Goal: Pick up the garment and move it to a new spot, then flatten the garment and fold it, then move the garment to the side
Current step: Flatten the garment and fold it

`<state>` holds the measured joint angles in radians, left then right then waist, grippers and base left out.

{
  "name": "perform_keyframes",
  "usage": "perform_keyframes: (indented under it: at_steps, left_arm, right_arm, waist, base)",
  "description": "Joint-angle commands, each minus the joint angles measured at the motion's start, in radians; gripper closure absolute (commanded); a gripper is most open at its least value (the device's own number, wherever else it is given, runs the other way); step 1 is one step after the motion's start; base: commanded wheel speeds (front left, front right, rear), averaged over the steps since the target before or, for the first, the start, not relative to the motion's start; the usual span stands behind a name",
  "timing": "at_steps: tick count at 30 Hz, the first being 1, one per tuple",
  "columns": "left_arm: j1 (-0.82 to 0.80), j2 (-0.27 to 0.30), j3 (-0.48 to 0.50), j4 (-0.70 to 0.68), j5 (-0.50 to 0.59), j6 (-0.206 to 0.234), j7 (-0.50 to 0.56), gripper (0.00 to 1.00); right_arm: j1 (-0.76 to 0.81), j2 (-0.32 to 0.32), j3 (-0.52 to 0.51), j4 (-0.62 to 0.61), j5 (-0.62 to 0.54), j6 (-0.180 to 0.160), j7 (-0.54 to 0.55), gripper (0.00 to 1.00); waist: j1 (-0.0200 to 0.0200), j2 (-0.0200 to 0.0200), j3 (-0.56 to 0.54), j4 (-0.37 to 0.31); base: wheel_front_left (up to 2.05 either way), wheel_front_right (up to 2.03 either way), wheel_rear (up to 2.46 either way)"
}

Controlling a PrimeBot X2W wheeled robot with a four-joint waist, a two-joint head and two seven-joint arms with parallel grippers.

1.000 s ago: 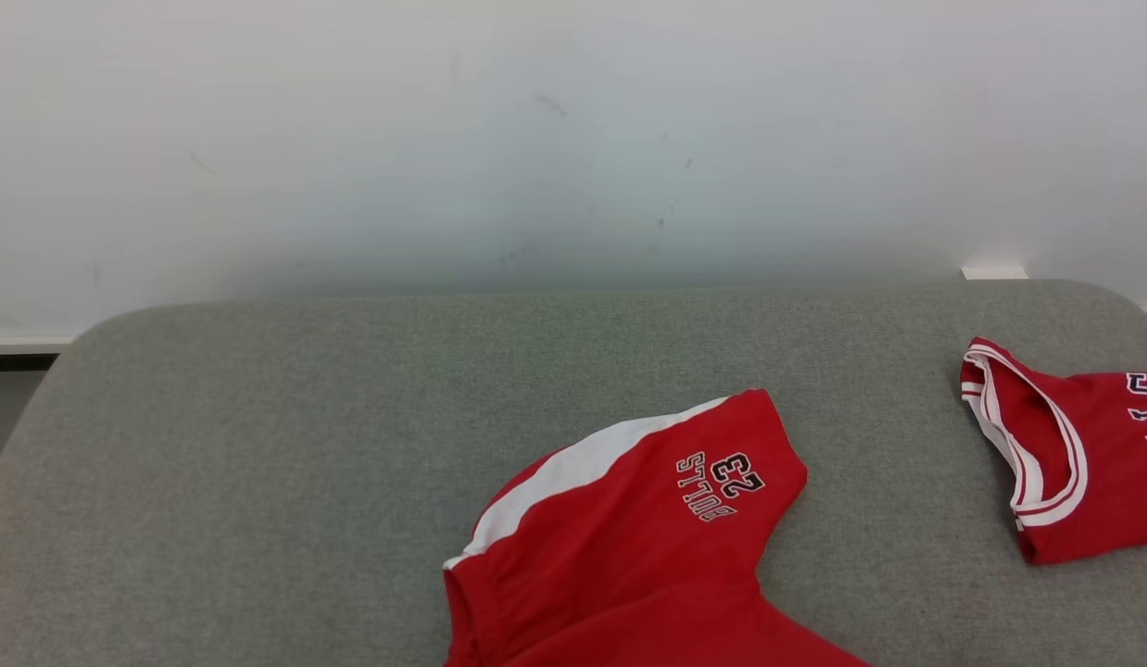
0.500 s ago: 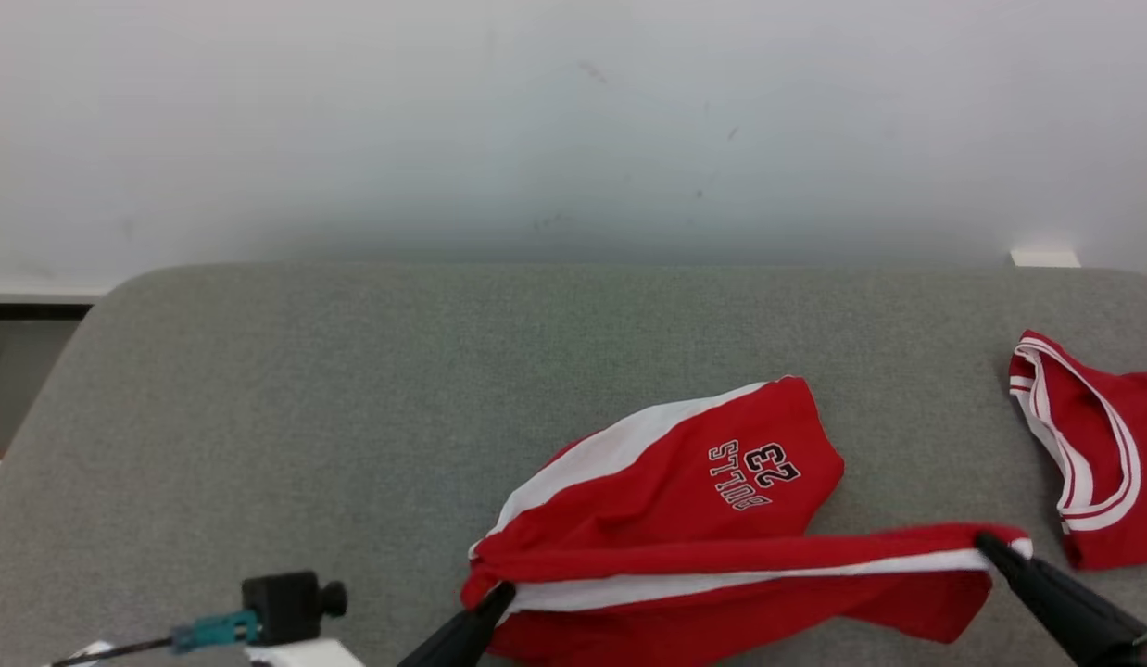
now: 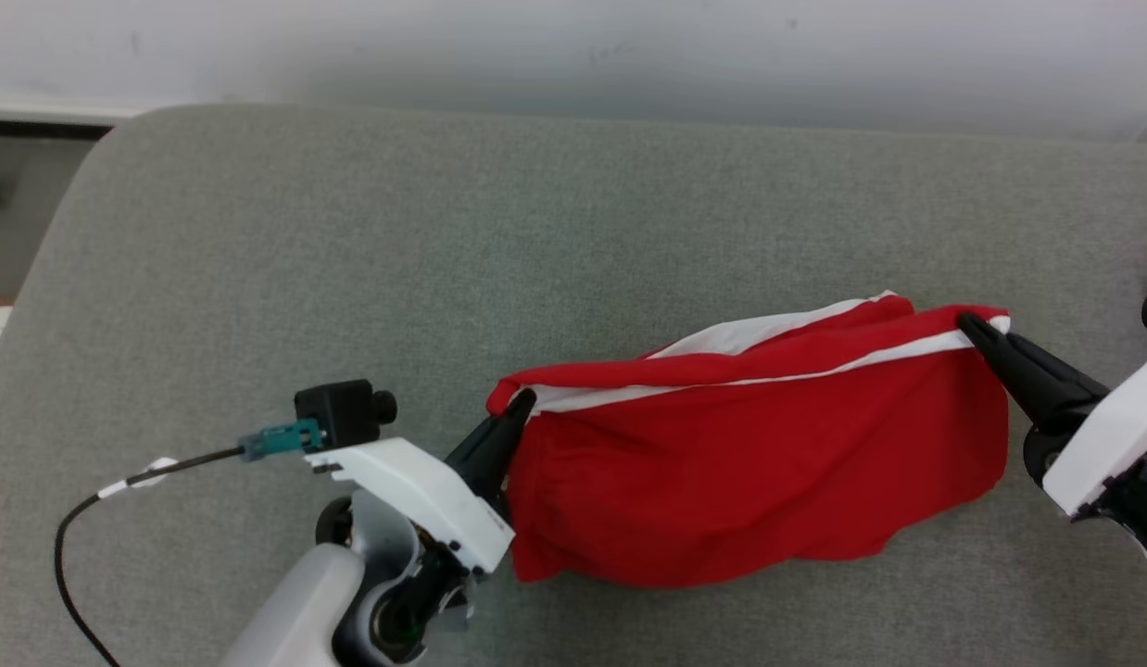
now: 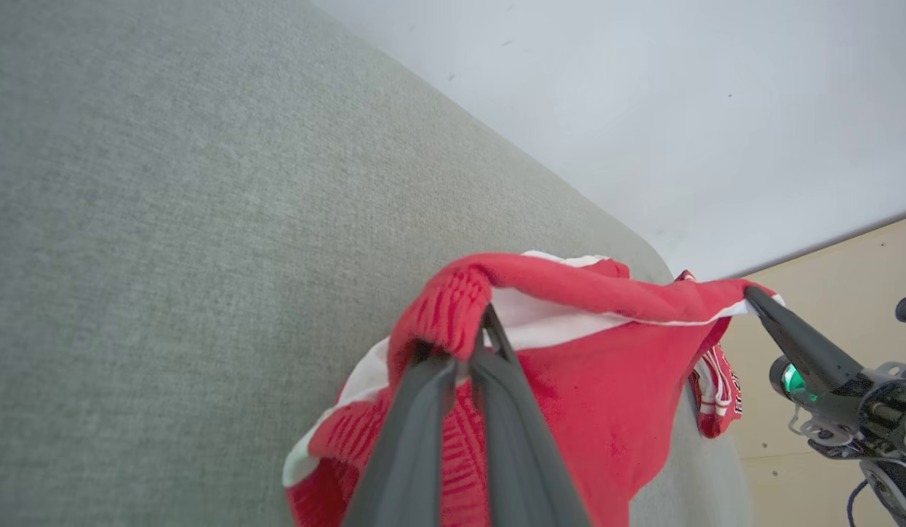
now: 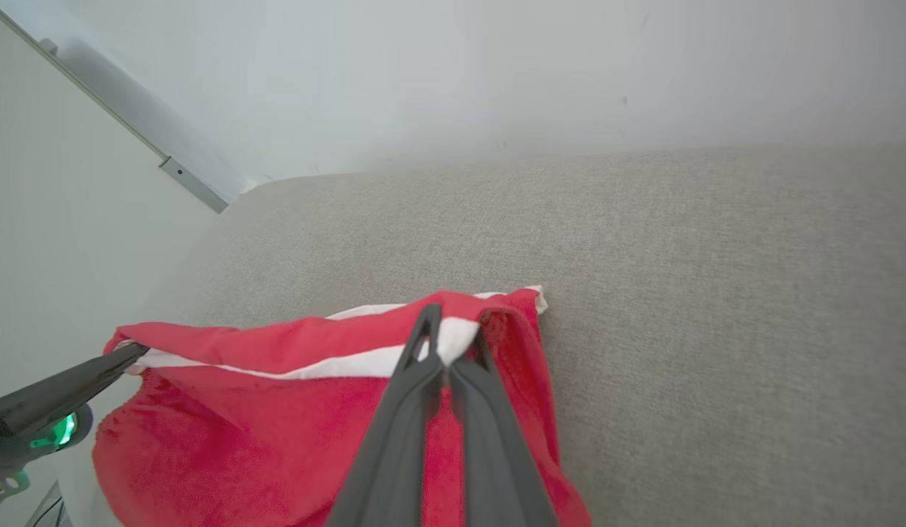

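Left and far parts of the table (image 3: 351,232) are lying bare, giving room to pass. Red shorts (image 3: 749,482) are hanging stretched between left gripper (image 3: 525,400) and right gripper (image 3: 965,321), blocking the middle-right. Cable (image 3: 203,456) is trailing over the near-left corner. Wall (image 3: 573,46) is closing off the far edge.

Matt cloth garment (image 3: 768,482) (ribbed along one edge) on rough, grey woven surface (image 3: 351,232)

Left end effector (image 4: 485,323) clamps the red, white-trimmed cloth garment (image 4: 607,380) above the grey fabric bench (image 4: 167,219); right end effector (image 4: 754,298) pinches its far corner.
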<state>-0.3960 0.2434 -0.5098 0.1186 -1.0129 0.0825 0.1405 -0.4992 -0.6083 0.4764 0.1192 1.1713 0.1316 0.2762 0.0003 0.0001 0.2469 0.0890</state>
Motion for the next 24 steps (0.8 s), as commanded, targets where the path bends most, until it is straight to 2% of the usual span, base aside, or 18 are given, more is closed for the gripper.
perform_keyframes:
  at_steps: [1,8,14,15,16,17,18,19,24]
  left_arm:
    - [-0.024,-0.01,0.003,0.021,0.012,0.003,-0.016,1.0]
    - [-0.101,-0.059,-0.009,0.155,0.053,-0.011,-0.081,1.0]
    - [-0.111,-0.078,-0.017,0.212,0.047,-0.033,-0.097,1.0]
    - [-0.11,-0.078,-0.017,0.219,0.049,-0.028,-0.098,0.98]
    - [-0.111,-0.075,-0.018,0.223,0.057,-0.023,-0.103,0.8]
    - [-0.109,-0.072,-0.019,0.226,0.064,-0.022,-0.111,0.56]
    - [-0.102,-0.069,-0.019,0.228,0.068,-0.017,-0.117,0.07]
    - [-0.093,-0.062,-0.025,0.23,0.079,-0.011,-0.116,0.0]
    - [-0.049,-0.02,-0.04,0.19,0.126,0.031,-0.136,0.0]
  right_arm:
    - [-0.03,0.009,0.008,0.018,-0.012,-0.002,0.0,1.0]
    - [-0.138,0.037,0.08,0.115,-0.037,-0.002,-0.024,1.0]
    - [-0.165,0.027,0.129,0.164,-0.035,-0.002,-0.06,1.0]
    - [-0.169,0.027,0.132,0.171,-0.042,-0.002,-0.079,0.76]
    - [-0.171,0.03,0.137,0.179,-0.04,-0.002,-0.092,0.06]
    - [-0.172,0.032,0.147,0.182,-0.041,-0.002,-0.102,0.0]
    - [-0.175,0.027,0.15,0.184,-0.048,-0.002,-0.119,0.0]
    - [-0.175,0.025,0.152,0.188,-0.048,-0.002,-0.137,0.0]
    - [-0.144,-0.013,0.166,0.159,-0.021,-0.002,-0.192,0.0]
  waist:
    - [-0.0003,-0.0001,0.051,0.036]
    - [-0.0003,-0.0001,0.089,0.053]
    - [-0.0003,-0.0001,0.086,0.054]
    - [-0.0003,-0.0001,0.085,0.053]
    - [-0.0003,-0.0001,0.084,0.051]
    - [-0.0003,-0.0001,0.08,0.048]
    - [-0.0003,-0.0001,0.077,0.045]
    - [-0.0003,-0.0001,0.072,0.042]
    - [-0.0003,-0.0001,0.044,0.025]
  base:
    - [0.0,0.0,0.0]
    - [0.0,0.0,0.0]
    - [0.0,0.0,0.0]
    - [0.0,0.0,0.0]
    - [0.0,0.0,0.0]
    - [0.0,0.0,0.0]
    - [0.0,0.0,0.0]
    - [0.0,0.0,0.0]
    - [0.0,0.0,0.0]
